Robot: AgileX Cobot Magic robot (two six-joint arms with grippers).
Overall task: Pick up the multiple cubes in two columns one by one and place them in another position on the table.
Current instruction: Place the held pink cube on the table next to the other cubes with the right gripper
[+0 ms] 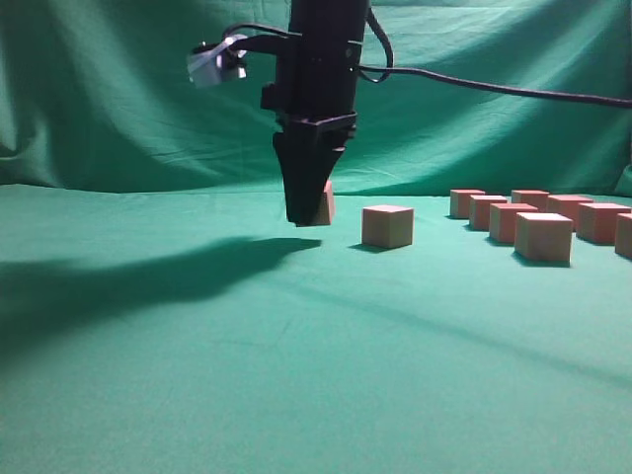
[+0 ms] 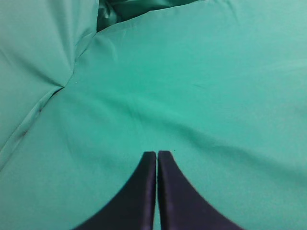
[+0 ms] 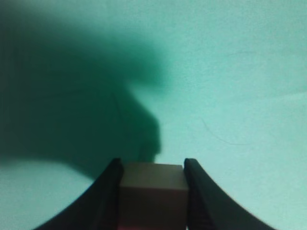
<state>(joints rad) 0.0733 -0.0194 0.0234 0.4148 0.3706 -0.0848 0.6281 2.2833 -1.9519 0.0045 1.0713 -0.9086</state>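
My right gripper (image 1: 302, 215) hangs from the dark arm at the middle of the exterior view and is shut on a reddish-tan cube (image 1: 325, 203). The right wrist view shows that cube (image 3: 152, 189) clamped between both fingers (image 3: 152, 167) low over the green table (image 1: 296, 375). I cannot tell whether it touches the cloth. One cube (image 1: 387, 226) stands alone just right of the gripper. Several more cubes stand in two columns at the right, the nearest (image 1: 542, 236) and the farthest (image 1: 465, 202) among them. My left gripper (image 2: 157, 153) is shut and empty over bare cloth; it is out of the exterior view.
A wrinkled green backdrop (image 1: 118, 109) hangs behind the table. A black cable (image 1: 513, 91) runs from the arm to the right edge. The arm's shadow (image 1: 148, 276) lies across the left of the table. Cloth folds (image 2: 53, 91) show in the left wrist view.
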